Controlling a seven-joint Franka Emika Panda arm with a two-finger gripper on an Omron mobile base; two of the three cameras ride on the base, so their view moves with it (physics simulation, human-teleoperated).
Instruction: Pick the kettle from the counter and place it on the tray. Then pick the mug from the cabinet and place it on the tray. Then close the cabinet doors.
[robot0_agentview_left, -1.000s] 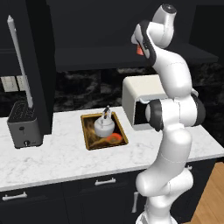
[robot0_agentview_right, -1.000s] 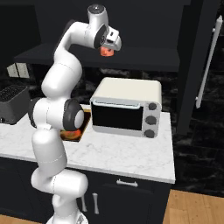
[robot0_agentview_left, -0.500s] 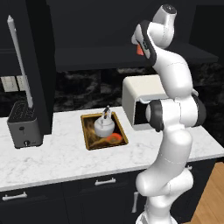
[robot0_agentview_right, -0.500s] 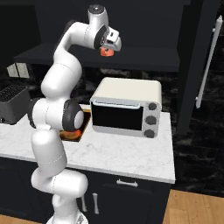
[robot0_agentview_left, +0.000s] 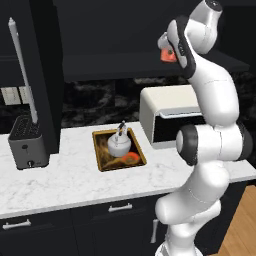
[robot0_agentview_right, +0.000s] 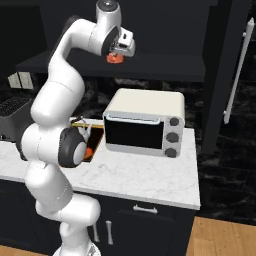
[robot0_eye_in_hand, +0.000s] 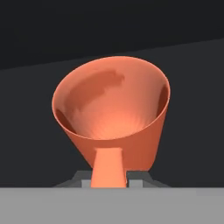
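One mug (robot0_eye_in_hand: 111, 118) above shelf edge

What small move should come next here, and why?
Probably lift the mug slightly and draw it back out of the cabinet. The claw looks closed on the mug's handle, the kettle already sits on the tray, and the mug is up at the shelf.

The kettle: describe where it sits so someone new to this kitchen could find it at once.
Start at the white marble counter, between the dark toaster and the cream toaster oven. A golden-rimmed tray lies there, and the kettle stands in it: squat, silver-white, with a thin arched handle, the one pale rounded thing on the tray.
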